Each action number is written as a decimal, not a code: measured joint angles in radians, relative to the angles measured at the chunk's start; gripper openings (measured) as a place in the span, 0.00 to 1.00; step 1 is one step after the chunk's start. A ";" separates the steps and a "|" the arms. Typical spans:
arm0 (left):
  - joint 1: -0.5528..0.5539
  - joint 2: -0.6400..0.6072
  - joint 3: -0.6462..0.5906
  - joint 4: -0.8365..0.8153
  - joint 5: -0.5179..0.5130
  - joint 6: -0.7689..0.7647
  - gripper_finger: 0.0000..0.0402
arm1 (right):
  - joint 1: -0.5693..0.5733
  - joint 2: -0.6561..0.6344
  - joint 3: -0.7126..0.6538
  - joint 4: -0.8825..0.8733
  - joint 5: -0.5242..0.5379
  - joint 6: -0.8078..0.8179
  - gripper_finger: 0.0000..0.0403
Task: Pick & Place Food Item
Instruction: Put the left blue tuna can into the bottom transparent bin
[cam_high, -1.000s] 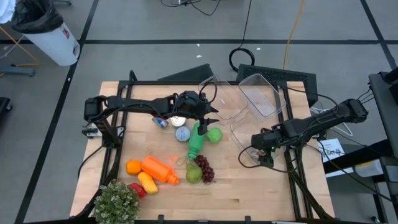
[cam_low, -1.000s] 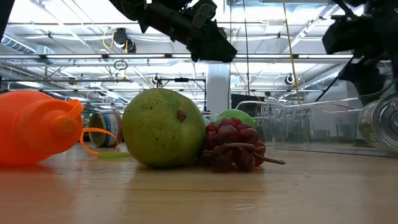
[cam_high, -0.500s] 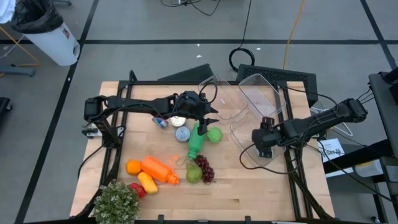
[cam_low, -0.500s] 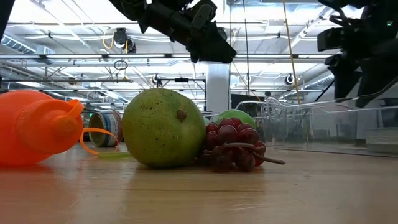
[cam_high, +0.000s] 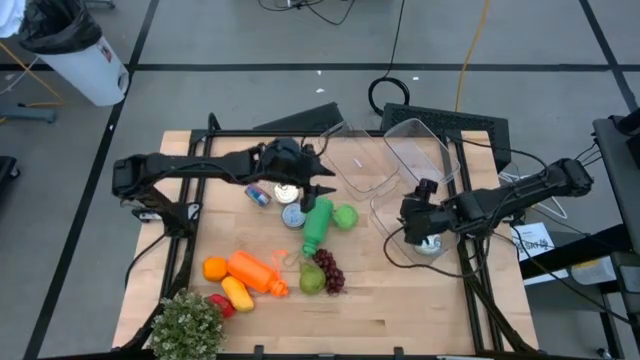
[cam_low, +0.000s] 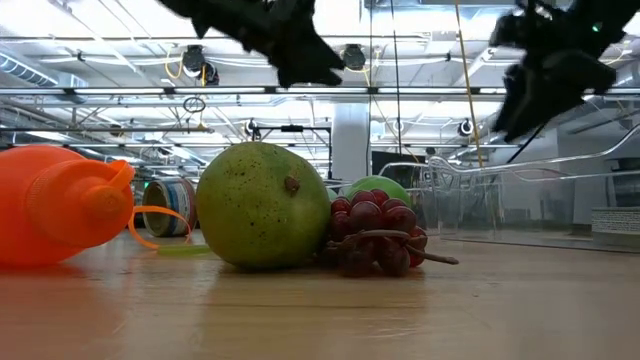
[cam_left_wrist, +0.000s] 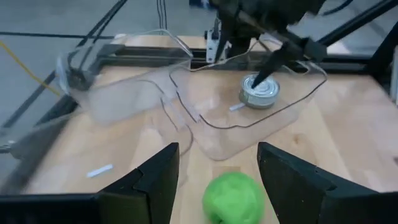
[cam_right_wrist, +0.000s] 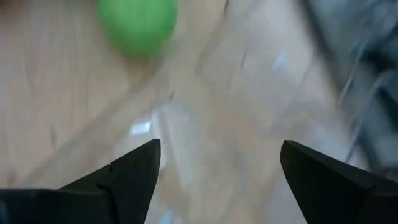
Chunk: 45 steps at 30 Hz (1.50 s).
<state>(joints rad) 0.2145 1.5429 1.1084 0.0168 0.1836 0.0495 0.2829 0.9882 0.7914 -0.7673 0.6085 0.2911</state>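
Pale wood makes up the table (cam_high: 400, 310), with both dark arms reaching in over it. Toward its far right lie clear plastic containers (cam_high: 415, 150), and the nearest of them (cam_high: 395, 245) holds a silver tin can (cam_left_wrist: 260, 91). The right gripper (cam_high: 412, 222) hangs over that container beside the can, its fingers (cam_right_wrist: 134, 174) spread wide and empty. The left gripper (cam_high: 318, 190) hovers left of centre, above a green bottle (cam_high: 316, 225), fingers (cam_left_wrist: 155, 186) likewise apart with nothing between them. A green ball (cam_high: 345, 216), possibly an apple, sits just right of the bottle. Nearer lie an orange bottle (cam_high: 255, 272), a green pear (cam_low: 263, 205) touching red grapes (cam_low: 375, 235), and another can (cam_high: 293, 215) left of the green bottle.
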 joint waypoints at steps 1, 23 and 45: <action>0.011 -0.013 -0.051 0.039 -0.001 -0.021 0.53 | 0.000 -0.017 0.000 0.039 0.018 -0.047 0.78; 0.123 -0.374 -0.290 -0.211 -0.211 -0.123 0.38 | 0.000 -0.197 0.000 0.355 0.045 -0.320 0.78; -0.066 -0.230 -0.015 -0.912 -0.631 -0.057 0.86 | 0.000 -0.197 0.000 0.376 0.044 -0.360 0.78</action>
<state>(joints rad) 0.1485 1.3128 1.0931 -0.8948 -0.4478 -0.0080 0.2829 0.7914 0.7910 -0.3917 0.6522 -0.0689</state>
